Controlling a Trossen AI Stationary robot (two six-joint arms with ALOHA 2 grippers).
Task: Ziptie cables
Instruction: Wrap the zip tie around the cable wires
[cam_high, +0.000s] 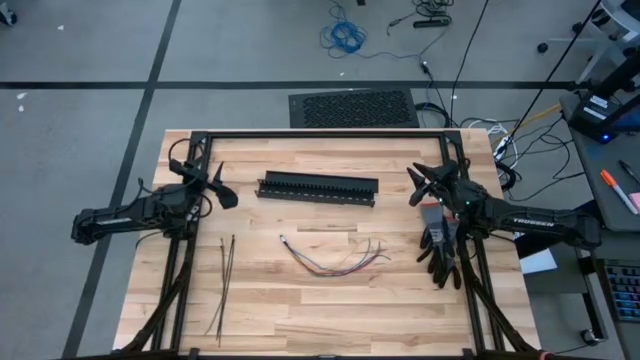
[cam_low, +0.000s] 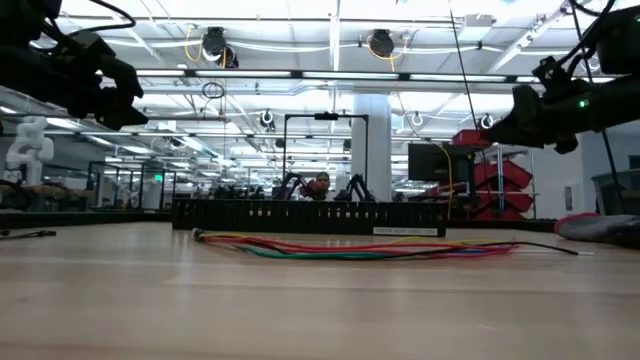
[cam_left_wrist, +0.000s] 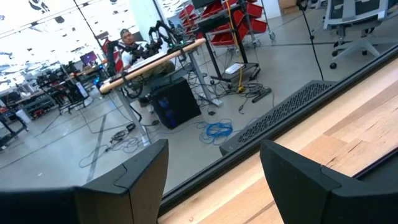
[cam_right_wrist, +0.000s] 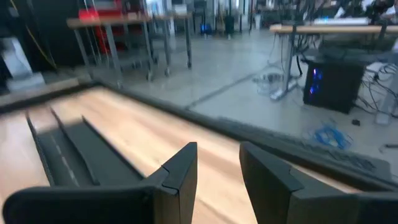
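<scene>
Nearest the low camera, bare wood of the desk (cam_low: 320, 310) is seen, and just beyond it the cables (cam_low: 370, 246) lie flat and loose in front of the black duct (cam_low: 310, 216). From above, the cables (cam_high: 335, 258) are found a little toward 5 o'clock of the desk's middle, fanned out and unbound, with no strip around them. The zipties (cam_high: 225, 280) rest well apart from them, toward 8 o'clock, untouched and still straight. The duct (cam_high: 318, 188) sits toward 12 o'clock.

Neither arm is engaged. The left tool (cam_high: 222, 187) hangs above the desk at about 10 o'clock, its fingers spread and nothing between them. The right tool (cam_high: 420, 186) hangs at about 2 o'clock, its fingers parted by a narrower gap, likewise empty. A dark glove (cam_high: 440, 250) lies near the right arm.

Nothing of the task is judged done: a ziptie is yet to be picked up, looped round the gathered cables and pulled tight.
</scene>
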